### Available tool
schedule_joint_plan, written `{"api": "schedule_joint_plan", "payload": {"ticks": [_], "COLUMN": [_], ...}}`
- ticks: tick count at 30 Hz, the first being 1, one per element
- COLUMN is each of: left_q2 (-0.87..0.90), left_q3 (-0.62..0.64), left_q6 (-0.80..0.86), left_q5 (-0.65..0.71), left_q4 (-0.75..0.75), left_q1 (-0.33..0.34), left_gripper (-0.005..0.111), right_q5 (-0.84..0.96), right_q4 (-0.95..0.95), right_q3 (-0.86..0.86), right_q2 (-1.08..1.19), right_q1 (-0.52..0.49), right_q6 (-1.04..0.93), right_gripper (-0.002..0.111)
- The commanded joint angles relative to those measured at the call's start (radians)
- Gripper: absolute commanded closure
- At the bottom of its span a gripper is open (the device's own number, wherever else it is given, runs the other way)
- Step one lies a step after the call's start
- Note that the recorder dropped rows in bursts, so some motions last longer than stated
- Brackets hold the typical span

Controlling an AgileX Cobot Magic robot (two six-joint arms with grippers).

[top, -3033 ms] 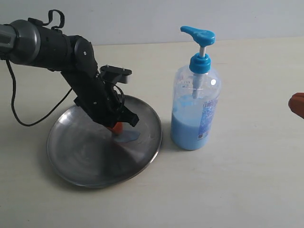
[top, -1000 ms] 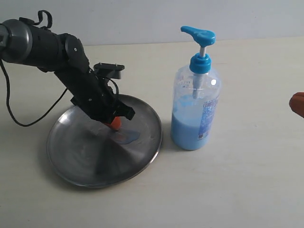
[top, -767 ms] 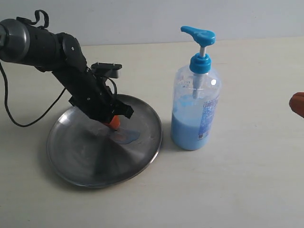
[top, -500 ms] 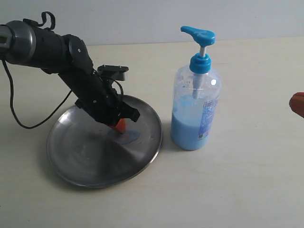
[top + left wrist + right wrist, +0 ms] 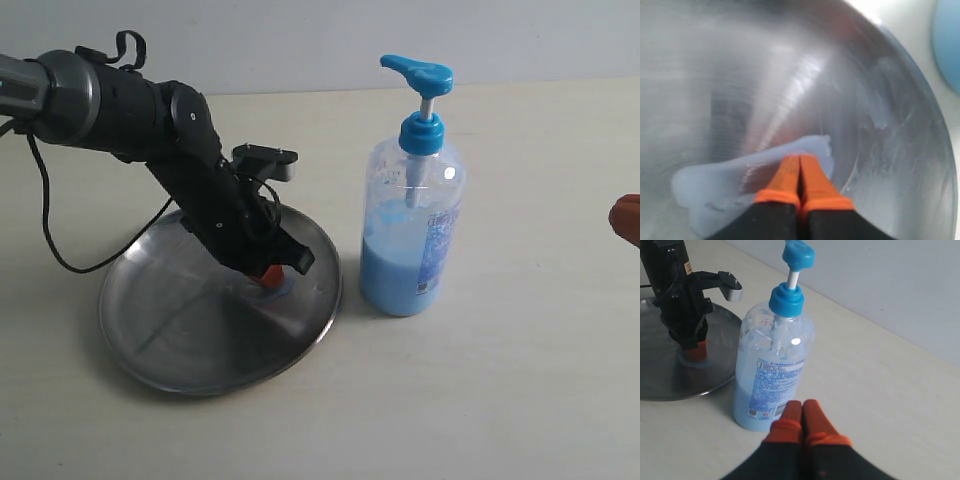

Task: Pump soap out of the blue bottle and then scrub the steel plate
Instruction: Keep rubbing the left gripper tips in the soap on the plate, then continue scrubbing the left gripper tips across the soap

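Observation:
The steel plate lies left of the blue bottle, which stands upright with its pump head raised. A pale blue smear of soap sits on the plate's right half, close to the rim. My left gripper is shut, its orange tips pressed together and resting in the soap. My right gripper is shut and empty, hovering over the table beside the bottle; only its orange tip shows at the exterior view's right edge.
A black cable hangs in a loop from the left arm and runs back up to the gripper. The left arm's camera bracket juts out toward the bottle. A pale wall borders the table's far edge.
My left gripper has swept right across the plate, from near its middle toward the rim by the bottle, dragging through the soap. Bottle and right gripper have not moved.

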Motion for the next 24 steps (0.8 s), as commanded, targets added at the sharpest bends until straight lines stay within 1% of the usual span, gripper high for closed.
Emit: {"api": "schedule_joint_plan", "payload": {"ticks": [1,10,16,21,24], "left_q2": [0.014,0.014,0.014,0.014,0.016], "left_q3": [0.006,0.006,0.006,0.006,0.006], "left_q6": [-0.006,-0.02,-0.021,-0.021,-0.021], "left_q5": [-0.003,-0.005,-0.005,0.027,0.046], "left_q4": [0.057,0.066,0.063,0.072,0.056], "left_q1": [0.006,0.085,0.12,0.126,0.11], "left_gripper": [0.107,0.107,0.107,0.107,0.107], "right_q5": [-0.013,-0.013,-0.013,-0.013,-0.013], "right_q4": [-0.005,-0.005,-0.005,-0.005,-0.005], "right_q3": [0.002,0.002,0.002,0.002,0.002], "right_q2": [-0.003,-0.003,-0.003,-0.003,-0.003], "right_q1": [-0.003,-0.003,-0.003,-0.003,-0.003], "right_q6": [-0.005,-0.005,-0.005,-0.005,-0.005], "right_gripper": [0.108,0.108,0.108,0.108,0.108]}}
